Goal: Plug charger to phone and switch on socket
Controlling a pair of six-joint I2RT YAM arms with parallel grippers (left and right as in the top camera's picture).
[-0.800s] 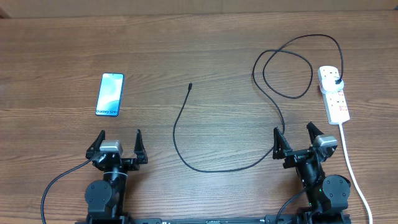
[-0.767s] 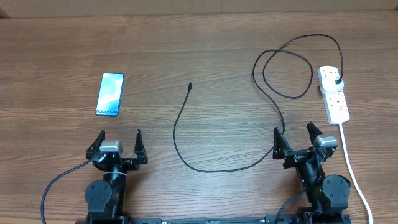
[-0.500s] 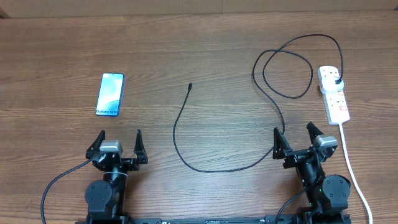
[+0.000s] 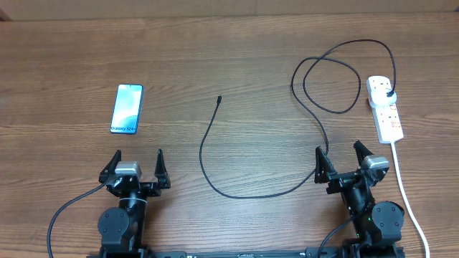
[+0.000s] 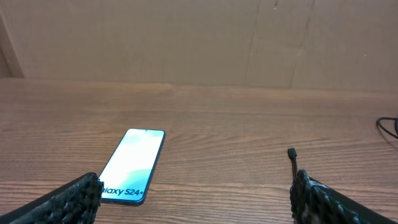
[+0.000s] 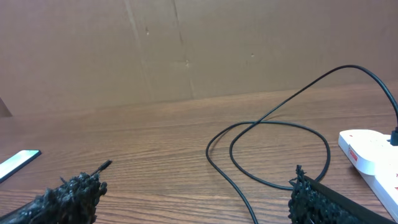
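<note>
The phone [image 4: 127, 109] lies face up at the left, its blue screen reading "Galaxy S24+"; it also shows in the left wrist view [image 5: 133, 165]. The charger cable [image 4: 237, 192] curves across the middle, its connector tip [image 4: 219, 98] free on the table, and loops to a black plug [image 4: 389, 94] seated in the socket [image 4: 384, 108], a white power strip at the right. The cable shows in the right wrist view [image 6: 273, 143]. My left gripper [image 4: 136, 163] is open and empty just in front of the phone. My right gripper [image 4: 343, 160] is open and empty over the cable.
The strip's white cord [image 4: 406, 193] runs down the right side past my right arm to the front edge. A brown cardboard wall [image 5: 199, 40] stands behind the wooden table [image 4: 237, 57].
</note>
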